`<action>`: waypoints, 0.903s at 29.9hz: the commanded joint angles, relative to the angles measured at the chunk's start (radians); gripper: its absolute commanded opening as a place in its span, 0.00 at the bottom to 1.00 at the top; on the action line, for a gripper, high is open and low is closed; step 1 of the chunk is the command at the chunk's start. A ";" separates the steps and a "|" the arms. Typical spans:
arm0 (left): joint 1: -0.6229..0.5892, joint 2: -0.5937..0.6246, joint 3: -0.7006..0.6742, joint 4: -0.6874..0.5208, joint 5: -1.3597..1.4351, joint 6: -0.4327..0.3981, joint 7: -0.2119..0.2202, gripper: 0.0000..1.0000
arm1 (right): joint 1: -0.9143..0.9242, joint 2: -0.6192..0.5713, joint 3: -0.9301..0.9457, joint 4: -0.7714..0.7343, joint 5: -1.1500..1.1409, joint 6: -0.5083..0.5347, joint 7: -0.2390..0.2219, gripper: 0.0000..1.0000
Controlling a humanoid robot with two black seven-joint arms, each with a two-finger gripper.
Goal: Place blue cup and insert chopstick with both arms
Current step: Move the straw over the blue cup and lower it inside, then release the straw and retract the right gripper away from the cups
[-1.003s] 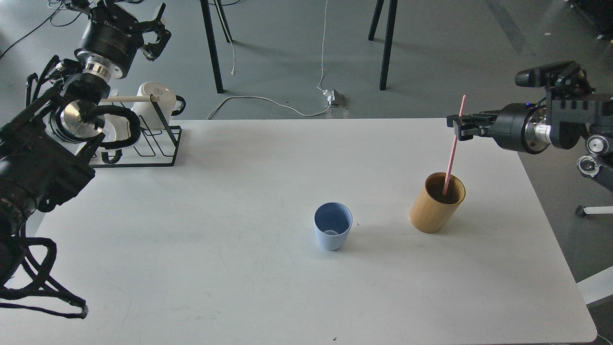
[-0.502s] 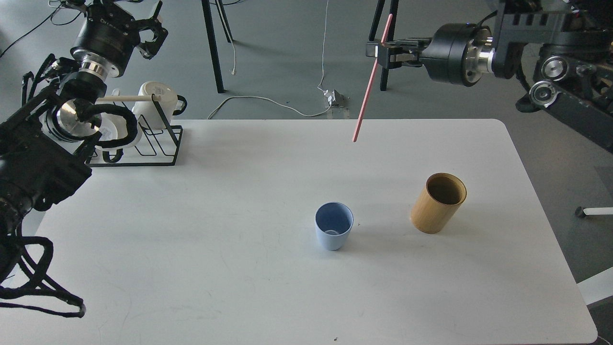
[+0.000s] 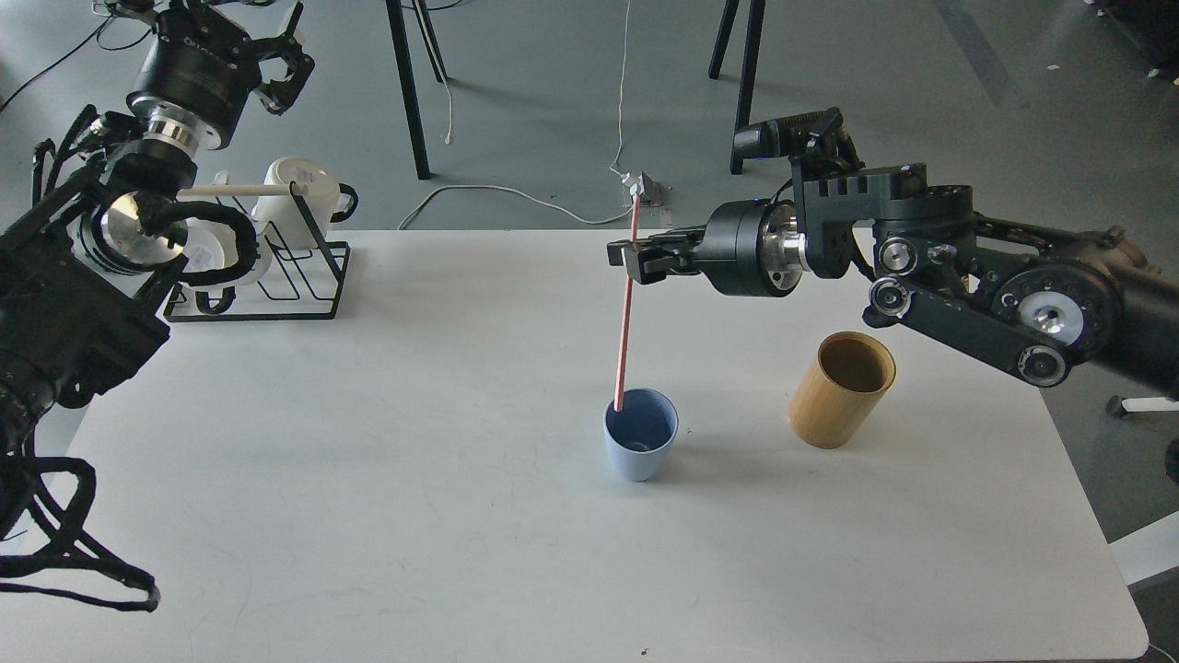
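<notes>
The blue cup [image 3: 641, 445] stands upright near the middle of the white table [image 3: 442, 442]. My right gripper [image 3: 632, 259] is shut on the upper part of the pink-red chopstick [image 3: 625, 322], holding it nearly upright. The stick's lower tip sits at the cup's left rim, about level with the mouth. My left gripper [image 3: 281, 57] is raised at the far left, above the black wire rack, its fingers spread and empty.
A tan cylindrical holder [image 3: 841, 389] stands empty to the right of the blue cup. A black wire rack [image 3: 276, 267] with white mugs [image 3: 299, 198] and a pale wooden rod stands at the table's back left corner. Chair legs and cables lie on the floor beyond.
My right gripper lifted the chopstick out of the tan holder, swung it up and left, then lowered it so its tip is at the blue cup's rim. The left arm barely moved.
</notes>
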 commanded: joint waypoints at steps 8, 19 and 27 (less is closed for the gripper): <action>0.002 0.004 -0.001 0.001 0.000 0.000 0.002 1.00 | -0.067 0.004 -0.017 0.001 -0.012 0.000 0.000 0.02; 0.004 0.002 -0.001 0.001 0.000 0.000 -0.003 1.00 | -0.107 -0.011 -0.013 0.002 -0.012 -0.001 0.000 0.21; 0.004 0.005 -0.003 0.001 -0.002 0.000 -0.005 1.00 | -0.111 -0.037 0.048 0.005 0.002 -0.007 0.002 0.54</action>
